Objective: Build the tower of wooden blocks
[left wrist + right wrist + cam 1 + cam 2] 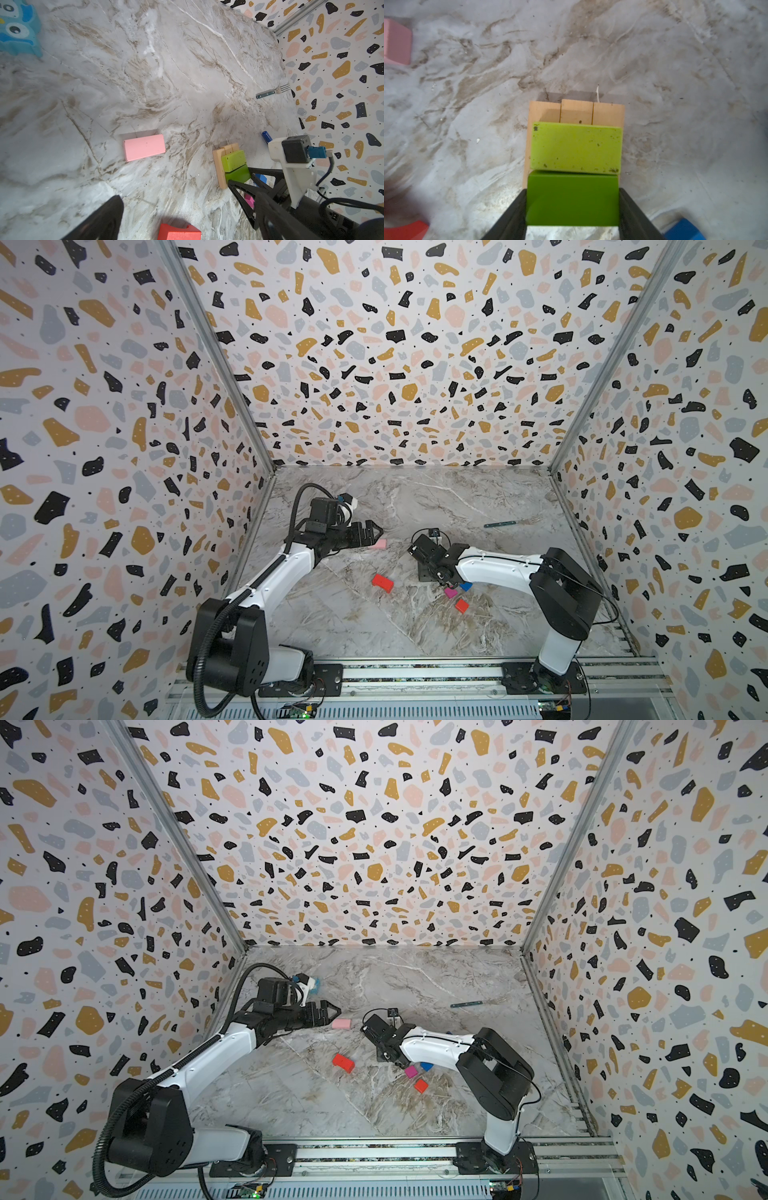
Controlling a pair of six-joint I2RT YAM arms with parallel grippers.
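Note:
The tower is a tan base point(576, 110) with a lime-green block point(576, 147) lying on it. My right gripper point(572, 190) is shut on a second green block point(572, 203), held over the base against the lime one. My left gripper point(376, 531) stands open with nothing between its fingers, just left of the pink block point(379, 544) lying flat on the table. The red oblong point(382, 583) lies near the middle. The magenta cube point(450, 593), blue cube point(466, 585) and orange-red cube point(461, 605) sit beside the right arm.
A fork point(500, 524) lies at the back right. A pale blue box with cartoon eyes point(18, 27) sits at the back left behind the left arm. A blue-capped marker point(267, 136) lies to the right of the tower, just behind the right arm. Patterned walls enclose three sides.

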